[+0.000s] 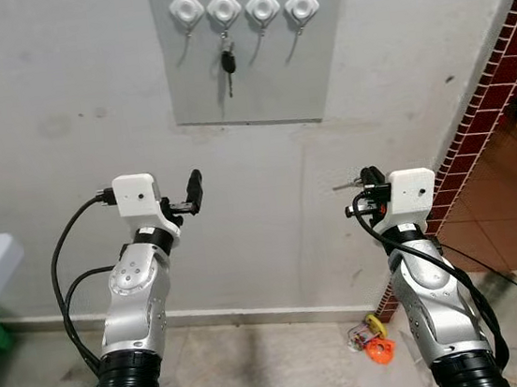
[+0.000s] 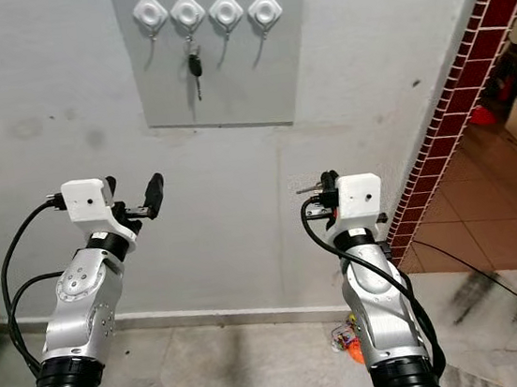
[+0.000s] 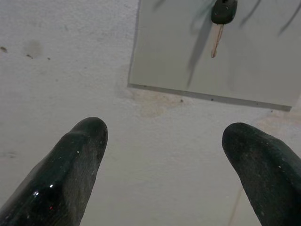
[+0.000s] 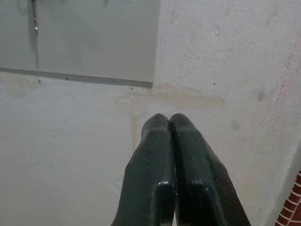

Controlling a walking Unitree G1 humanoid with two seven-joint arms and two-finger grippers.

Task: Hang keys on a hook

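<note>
On wall panel (image 1: pixel 262 70): four white hooks (image 1: pixel 243 6), one black key (image 1: pixel 228 64) hanging from second. Left gripper (image 3: pixel 164 141) fingers wide apart, empty; right gripper (image 4: pixel 168 122) fingers pressed together, holding a key.

A black-headed key (image 1: pixel 227 66) hangs from the second of four white hooks (image 1: pixel 224 9) on a grey panel (image 1: pixel 259 80), well above both raised grippers. The left gripper (image 1: pixel 188 195) points at the wall below it; the right gripper (image 1: pixel 358 195) sits level, further right.
</note>
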